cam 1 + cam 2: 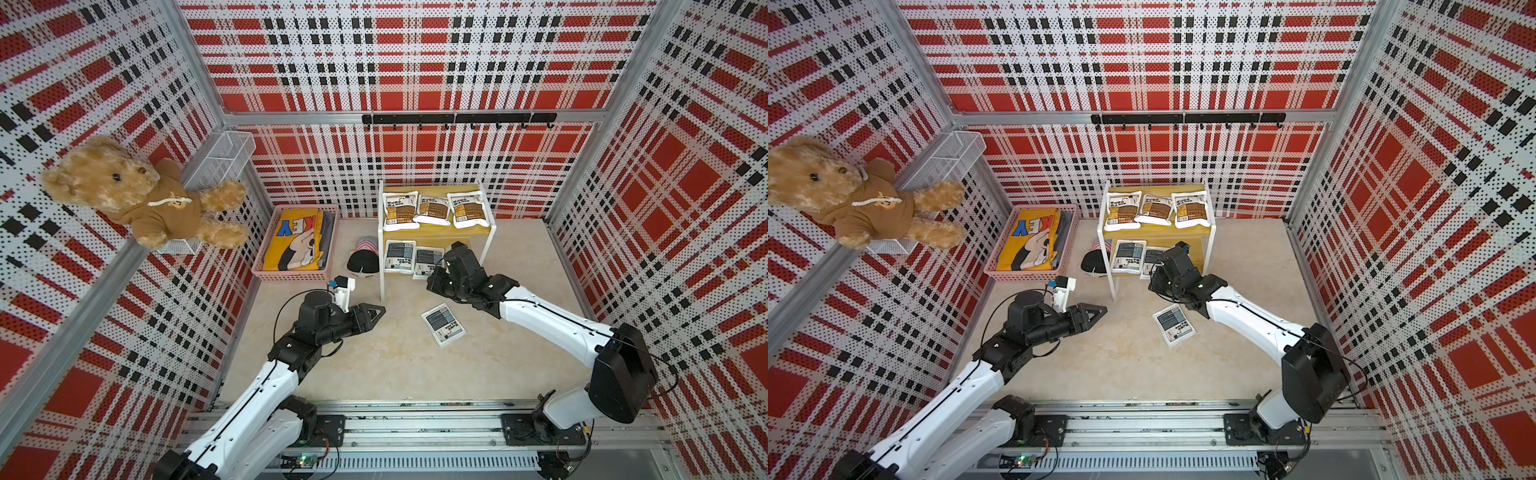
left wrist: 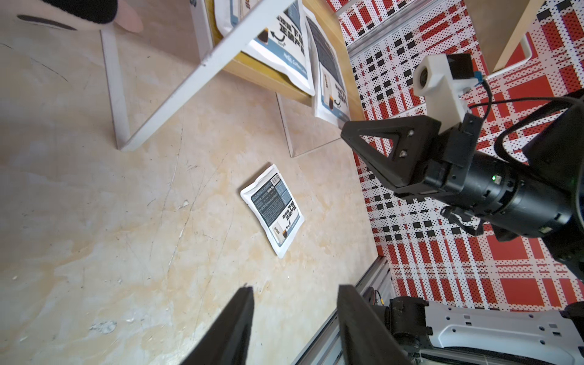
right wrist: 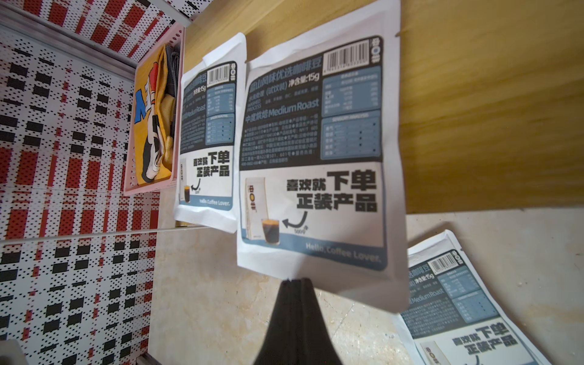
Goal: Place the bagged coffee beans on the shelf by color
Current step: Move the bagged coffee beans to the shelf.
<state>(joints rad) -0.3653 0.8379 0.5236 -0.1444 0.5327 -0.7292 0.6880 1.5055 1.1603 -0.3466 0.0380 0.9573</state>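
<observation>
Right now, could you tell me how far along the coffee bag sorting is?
Done: three brown bags lie on the shelf's upper board, one grey bag on the lower. In hand: nothing; the right gripper is shut against a second grey bag's edge, overhanging that lower board. Left: the last grey bag on the table, with the open left gripper empty nearby.

Both top views overhead, whole scene; wrist views close, sharing shelf (image 3: 474,110).

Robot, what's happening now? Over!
Left gripper open, empty. Right gripper shut, empty, against grey bag, lower board of shelf. Last bag on floor. Nothing seen blocking.
</observation>
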